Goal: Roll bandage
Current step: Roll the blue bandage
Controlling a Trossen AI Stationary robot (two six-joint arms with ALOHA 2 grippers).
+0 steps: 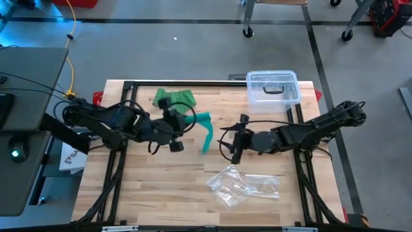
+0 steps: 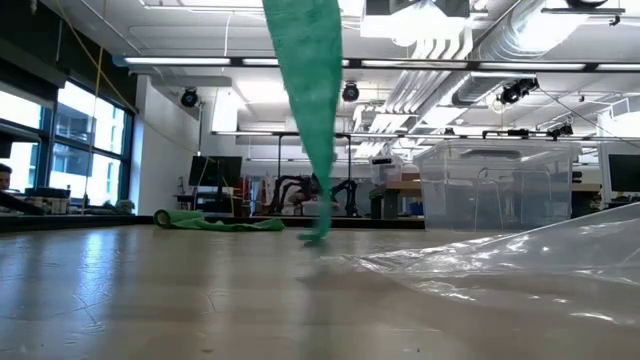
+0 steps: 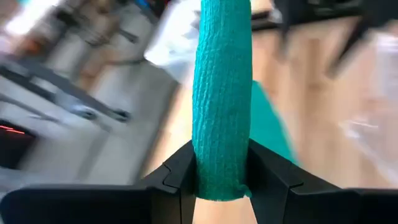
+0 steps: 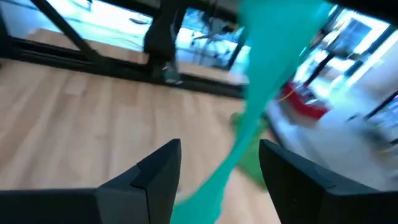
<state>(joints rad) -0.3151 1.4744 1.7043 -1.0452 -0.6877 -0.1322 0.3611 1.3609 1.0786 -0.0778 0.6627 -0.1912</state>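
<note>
My left end effector (image 3: 221, 177) grips the teal bandage (image 3: 222, 93); my right end effector (image 4: 219, 163) stands part open, short of its hanging tail above the bench (image 1: 161, 180).

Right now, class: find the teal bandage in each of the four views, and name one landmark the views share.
High view: teal bandage at centre, between the arms.
Low view: hangs from the top edge to the table.
Left wrist view: clamped between the left gripper's fingers.
Right wrist view: strip beyond the open right gripper.
Shared landmark: green cloth.
</note>
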